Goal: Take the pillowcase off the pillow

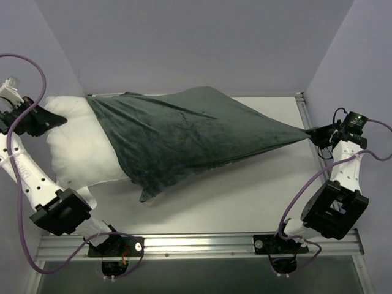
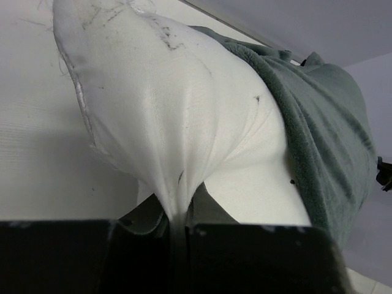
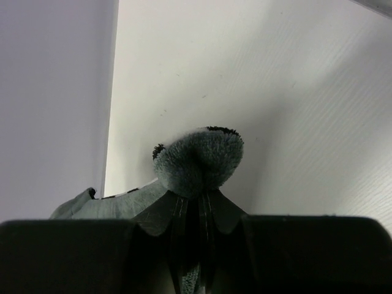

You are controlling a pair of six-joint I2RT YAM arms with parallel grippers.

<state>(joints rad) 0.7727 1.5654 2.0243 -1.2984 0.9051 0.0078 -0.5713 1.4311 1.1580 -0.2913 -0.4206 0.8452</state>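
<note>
The white pillow (image 1: 76, 147) is held up over the left of the table, its left part bare. The dark grey pillowcase (image 1: 190, 131) covers its right part and is stretched to a point at the right. My left gripper (image 1: 54, 120) is shut on the pillow's white corner; in the left wrist view the pillow's fabric (image 2: 177, 122) bunches into the shut left gripper (image 2: 177, 214), with the pillowcase (image 2: 318, 135) beyond. My right gripper (image 1: 313, 132) is shut on the pillowcase's corner; in the right wrist view a grey tuft of the pillowcase (image 3: 199, 162) sticks out of the shut right gripper (image 3: 195, 202).
The white table (image 1: 245, 196) has a metal rail (image 1: 202, 244) along its near edge and another rail (image 1: 304, 116) at the right. Purple-grey walls close in the back and both sides. Purple cables loop beside each arm.
</note>
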